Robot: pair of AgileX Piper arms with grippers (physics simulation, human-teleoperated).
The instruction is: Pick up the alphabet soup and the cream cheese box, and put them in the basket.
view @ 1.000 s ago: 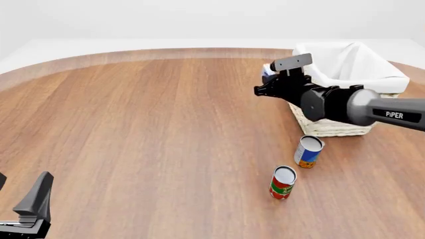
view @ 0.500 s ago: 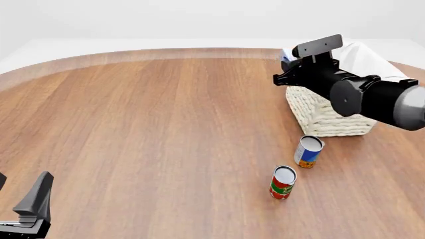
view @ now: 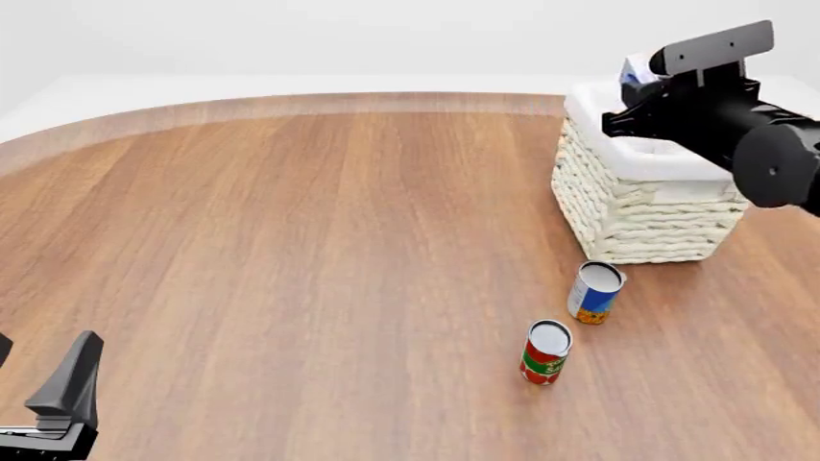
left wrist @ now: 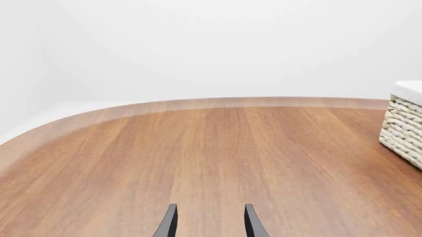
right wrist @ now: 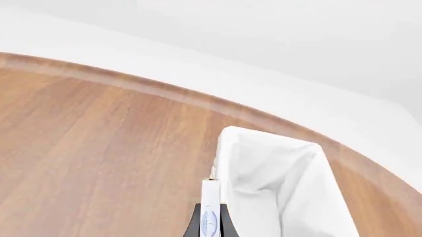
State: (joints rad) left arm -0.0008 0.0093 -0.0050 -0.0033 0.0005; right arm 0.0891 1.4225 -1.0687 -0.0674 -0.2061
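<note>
While the wooden surface (view: 321,250) carries everything, the basket (view: 640,206) sits at its far right, the right arm's jaws (right wrist: 210,222) above its rim, pinching the cream cheese box (right wrist: 210,210). Alphabet soup (view: 596,292) stands just before the basket, beside a red-green can (view: 546,352). Left jaws (left wrist: 209,222) are spread, well apart.

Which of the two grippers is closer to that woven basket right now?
The right. The right gripper hangs above the basket rim, holding the cream cheese box. The left gripper sits at the table's near left corner, far away.
</note>
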